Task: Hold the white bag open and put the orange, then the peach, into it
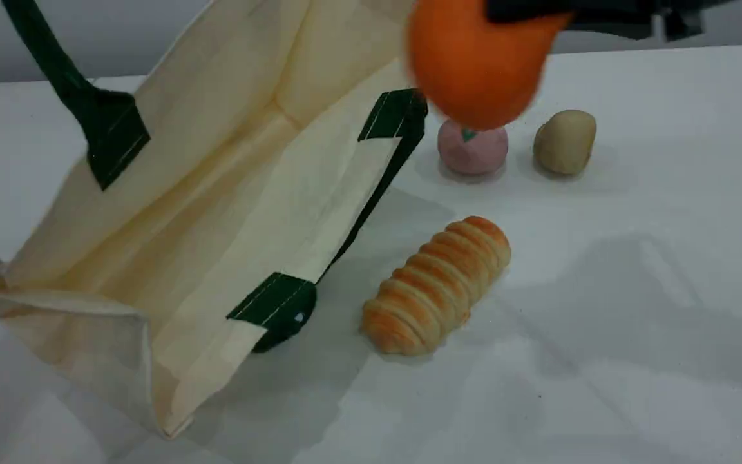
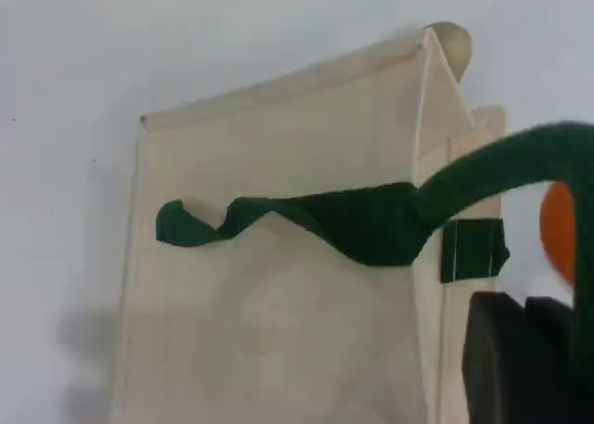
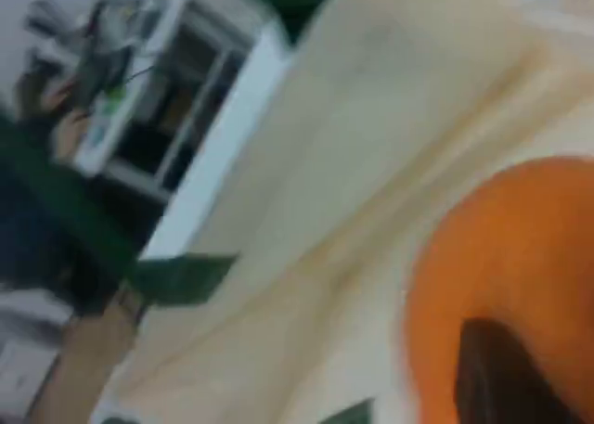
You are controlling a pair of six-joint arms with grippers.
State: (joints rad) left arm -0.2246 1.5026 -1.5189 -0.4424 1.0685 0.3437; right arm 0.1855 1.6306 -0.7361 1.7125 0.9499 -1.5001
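White bag [image 1: 216, 193] lies on the counter [image 1: 635, 290], mouth gaping toward the right. Its upper handle [image 1: 55, 71] is pulled taut and runs out of the scene view's top left. The lower handle [image 1: 377, 193] rests slack along the bag's near edge.

Left tool [image 2: 520, 359]: only a dark tip shows in the left wrist view, fingers together, with the green handle looped over it and lifted off the counter.

Right tool [image 1: 529, 11]: at the top edge, closed on the top of the orange [image 1: 474, 64]. The orange hangs clear of the counter, blurred, just right of the bag's mouth.

Peach [image 1: 472, 151] sits on the counter, partly hidden by the orange. A beige lump [image 1: 564, 142] is to its right. A bread roll [image 1: 438, 283] lies nearer the camera, beside the bag.
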